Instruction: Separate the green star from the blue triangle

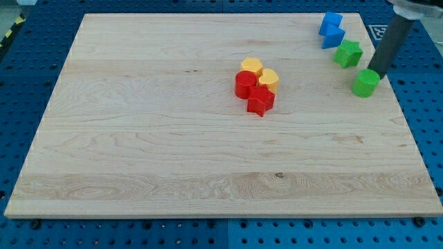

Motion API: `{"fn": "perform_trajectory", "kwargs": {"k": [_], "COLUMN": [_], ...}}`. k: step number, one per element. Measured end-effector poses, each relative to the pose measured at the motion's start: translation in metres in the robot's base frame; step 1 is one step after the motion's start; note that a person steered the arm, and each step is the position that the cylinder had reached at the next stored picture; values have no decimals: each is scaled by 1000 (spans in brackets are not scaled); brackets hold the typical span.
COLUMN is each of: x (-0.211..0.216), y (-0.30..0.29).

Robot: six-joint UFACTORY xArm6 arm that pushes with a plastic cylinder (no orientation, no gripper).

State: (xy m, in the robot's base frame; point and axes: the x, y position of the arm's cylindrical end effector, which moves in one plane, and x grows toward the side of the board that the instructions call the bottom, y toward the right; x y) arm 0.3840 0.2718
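The green star lies near the board's top right corner. The blue triangle sits just up-left of it, almost touching, with a blue cube-like block right above the triangle. My tip is at the right edge of the board, below-right of the green star, and touches the upper right side of a green round block.
In the middle of the wooden board is a cluster: two yellow blocks, a red round block and a red star. The blue pegboard table surrounds the board.
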Motion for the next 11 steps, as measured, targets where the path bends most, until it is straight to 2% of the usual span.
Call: {"fn": "perform_trajectory", "kwargs": {"k": [3, 4, 6, 8, 11], "x": [-79, -83, -17, -46, -45], "y": [-14, -31, -61, -49, -49]}}
